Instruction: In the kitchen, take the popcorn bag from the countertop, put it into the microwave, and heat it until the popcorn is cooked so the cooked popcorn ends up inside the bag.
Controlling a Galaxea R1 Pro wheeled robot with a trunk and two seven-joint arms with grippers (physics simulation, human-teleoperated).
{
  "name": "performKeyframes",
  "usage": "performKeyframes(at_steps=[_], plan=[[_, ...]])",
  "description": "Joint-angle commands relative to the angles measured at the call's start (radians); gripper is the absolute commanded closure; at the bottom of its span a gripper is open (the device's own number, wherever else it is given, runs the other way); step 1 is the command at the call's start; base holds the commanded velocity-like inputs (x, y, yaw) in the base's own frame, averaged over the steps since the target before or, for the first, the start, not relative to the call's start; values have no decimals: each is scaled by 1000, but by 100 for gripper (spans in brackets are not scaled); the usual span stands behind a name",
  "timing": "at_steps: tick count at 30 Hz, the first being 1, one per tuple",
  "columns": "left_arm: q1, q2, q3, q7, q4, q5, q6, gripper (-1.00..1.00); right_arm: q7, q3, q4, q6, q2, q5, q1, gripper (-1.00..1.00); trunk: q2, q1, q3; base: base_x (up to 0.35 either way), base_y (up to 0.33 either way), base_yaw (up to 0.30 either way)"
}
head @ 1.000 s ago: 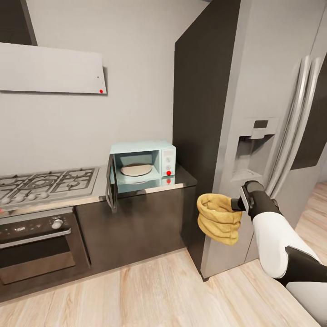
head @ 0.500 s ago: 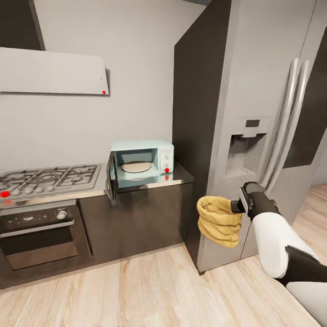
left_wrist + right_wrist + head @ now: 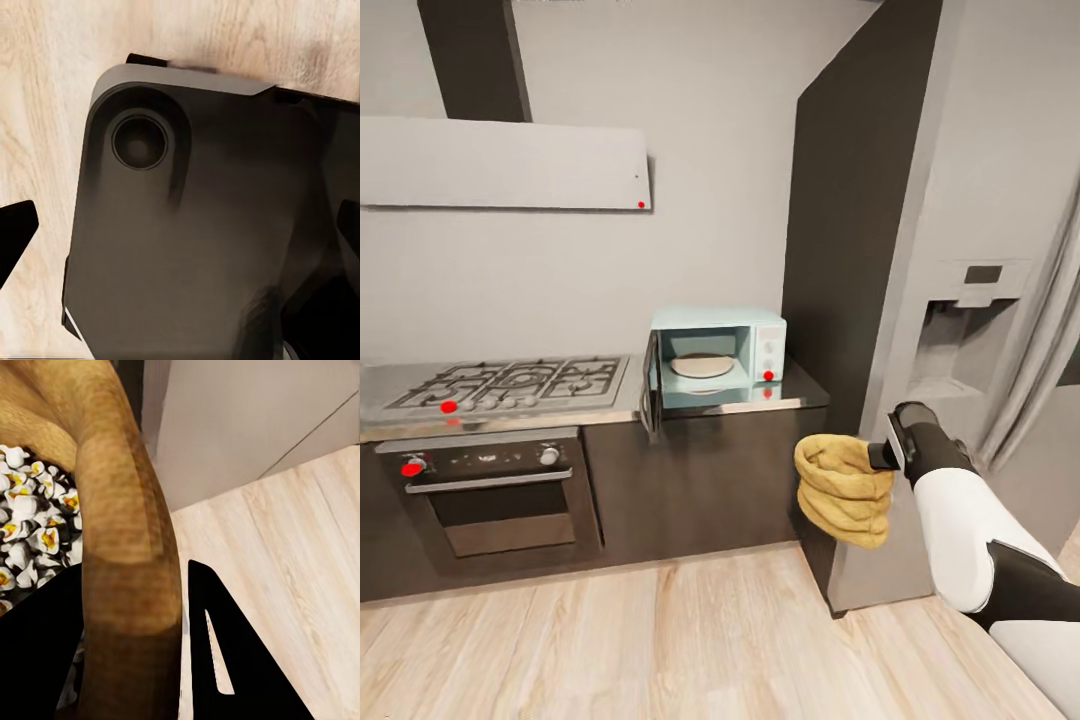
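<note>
The popcorn bag (image 3: 843, 488) hangs in the air in front of the big grey fridge (image 3: 970, 250). It is lower than the microwave (image 3: 720, 357) and off to the fridge side of it. The right hand (image 3: 882, 456) is clamped on the bag's rolled rim, with one finger (image 3: 232, 660) outside the rim and one inside. White and yellow popcorn (image 3: 30, 547) fills the bag.

The microwave sits on the tabletop (image 3: 800, 393), right beside the fridge's dark side wall. Its door (image 3: 651, 385) is swung open, and a round pale plate (image 3: 702, 365) lies inside. A red dot glows on its knob panel (image 3: 769, 350). No words can be read on it.

On the other side of the microwave are a gas hob (image 3: 510, 382) and, under it, an oven (image 3: 490, 485). A flat grey hood (image 3: 505, 165) hangs on the wall above the hob.

The left hand's fingertip (image 3: 13, 236) shows over the wood floor (image 3: 45, 90), next to a dark part of the robot (image 3: 195, 225). I cannot tell if this hand is apart or together.
</note>
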Motion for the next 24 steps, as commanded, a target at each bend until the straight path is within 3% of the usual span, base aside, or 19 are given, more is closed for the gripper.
performKeyframes(at_steps=[1,24], plan=[[0,0,2,0,0,6,-2,-100,3,-3,-1,3,0,3,-1,100,-1,0,-1,0,0,274],[0,0,2,0,0,5,-2,-100,5,-3,-1,5,2,2,-1,100,-1,0,-1,0,0,274]])
